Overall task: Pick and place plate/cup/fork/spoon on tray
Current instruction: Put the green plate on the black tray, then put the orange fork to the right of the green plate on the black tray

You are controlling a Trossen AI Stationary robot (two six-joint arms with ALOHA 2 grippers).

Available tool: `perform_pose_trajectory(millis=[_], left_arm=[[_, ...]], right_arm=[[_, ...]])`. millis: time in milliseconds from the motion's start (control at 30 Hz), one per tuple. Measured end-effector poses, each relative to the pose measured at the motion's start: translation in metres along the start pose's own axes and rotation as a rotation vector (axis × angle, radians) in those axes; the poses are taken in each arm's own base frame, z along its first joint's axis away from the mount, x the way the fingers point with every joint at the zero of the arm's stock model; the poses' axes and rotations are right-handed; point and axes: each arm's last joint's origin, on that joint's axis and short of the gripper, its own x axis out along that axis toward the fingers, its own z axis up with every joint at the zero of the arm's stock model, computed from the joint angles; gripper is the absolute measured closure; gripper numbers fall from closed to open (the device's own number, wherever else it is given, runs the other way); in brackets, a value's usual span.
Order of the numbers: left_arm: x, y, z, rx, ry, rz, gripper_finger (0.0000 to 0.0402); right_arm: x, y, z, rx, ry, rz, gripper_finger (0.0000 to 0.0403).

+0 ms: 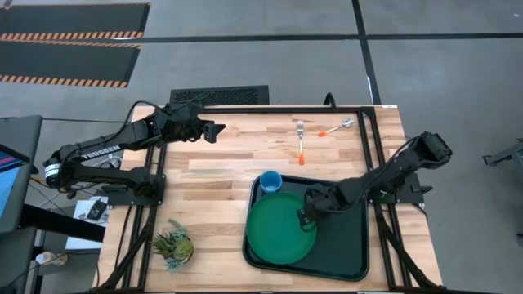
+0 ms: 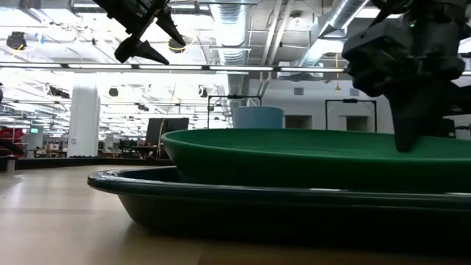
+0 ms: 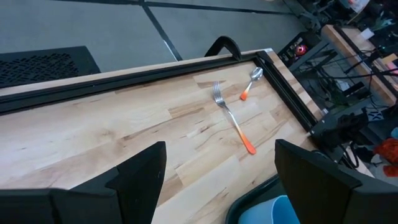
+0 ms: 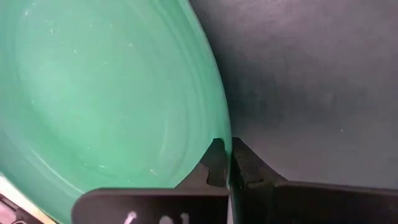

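Observation:
The green plate (image 1: 278, 230) lies in the left half of the dark tray (image 1: 347, 245). The blue cup (image 1: 270, 181) stands at the tray's far left corner. The fork (image 1: 301, 140) and the spoon (image 1: 337, 128) lie on the bare table beyond the tray. My right gripper (image 1: 304, 217) is down at the plate's right rim, shut on it. My left gripper (image 1: 219, 129) is open and empty, high above the table's far left part; its wrist view shows the fork (image 3: 231, 118), the spoon (image 3: 250, 81) and the cup (image 3: 273, 213). My right gripper pinches the plate's right rim (image 4: 221, 134) between its two fingers (image 4: 215, 163), one on the plate's inner side and one outside it. The fingers come from above and from the table's right, slanting down. The plate sits about level on the tray (image 2: 221, 202).
A small potted plant (image 1: 173, 245) stands at the table's near left. A black frame rail (image 1: 368, 122) runs along the table's far and right edges. The tray's right half (image 1: 347, 216) is bare.

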Motion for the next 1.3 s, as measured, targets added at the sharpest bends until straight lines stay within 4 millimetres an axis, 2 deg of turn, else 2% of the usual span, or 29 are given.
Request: perform_pose_trajectory(millis=[333,567,800,1133,1300], left_arm=[[0.0,0.0,0.0,0.001,0.002,0.002,0.0117],[0.0,0.0,0.0,0.014,0.002,0.002,0.0117],[0.0,0.0,0.0,0.013,0.0,0.001,0.0117],[0.0,0.0,0.0,0.013,-0.003,0.004,0.0117],[0.0,0.0,0.0,0.012,-0.004,0.004,0.0117]], right_arm=[[0.0,0.0,-0.003,-0.018,0.028,0.001,0.0392],[0.0,0.0,-0.004,-0.025,0.03,0.001,0.0359],[0.0,0.003,-0.004,-0.113,0.047,0.034,0.0334],[0.0,0.001,0.005,-0.118,0.038,0.013,0.0244],[-0.025,-0.008,0.021,-0.115,-0.012,0.01,0.0203]])
